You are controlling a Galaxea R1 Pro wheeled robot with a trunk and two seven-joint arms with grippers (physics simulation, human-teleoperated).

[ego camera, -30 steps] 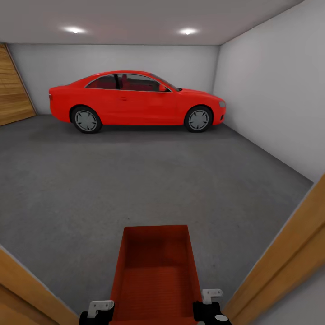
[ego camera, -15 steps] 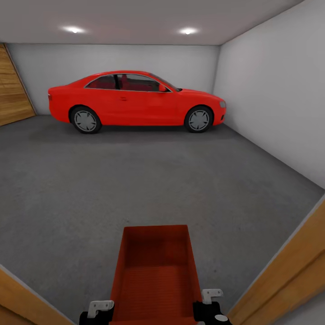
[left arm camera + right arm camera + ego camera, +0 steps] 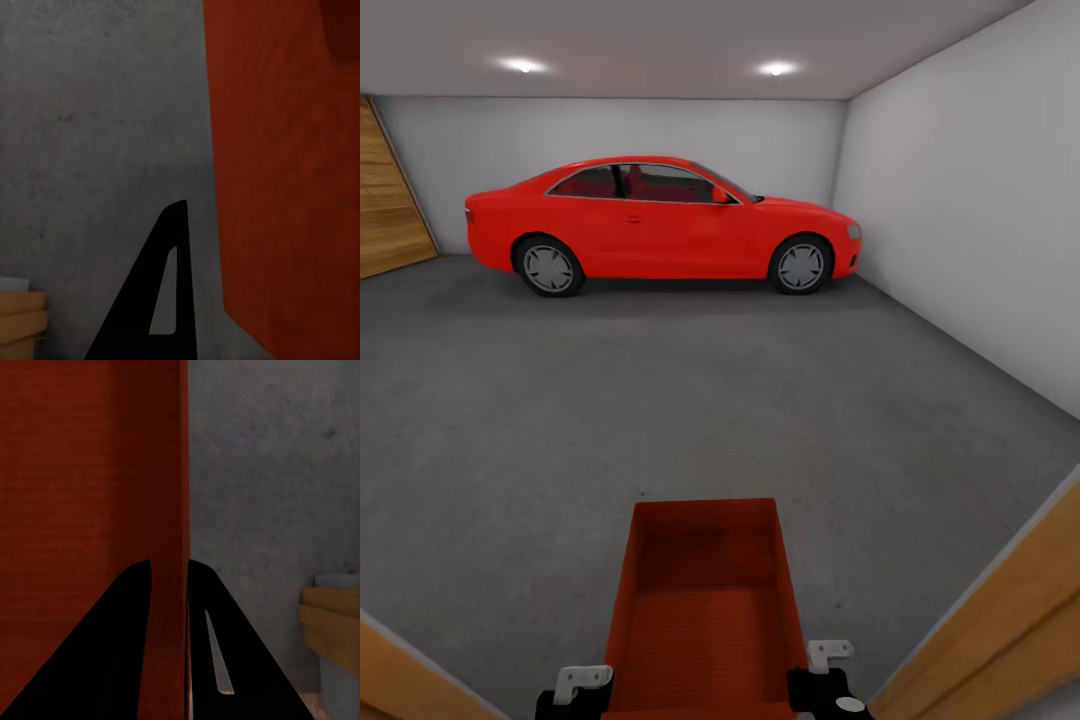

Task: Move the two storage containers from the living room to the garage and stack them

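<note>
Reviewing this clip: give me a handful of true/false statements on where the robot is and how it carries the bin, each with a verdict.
1. The storage container is held in front of the robot, above the grey floor. True.
2. The right gripper has its fingers on either side of one container wall. True.
3. The car is blue and stands close beside the container. False: it is red and stands across the room, by the far wall.
4. The container is full of boxes. False: it is empty, its ribbed bottom showing.
5. A second container lies on the floor ahead. False: the floor between the robot and the car holds no container.
</note>
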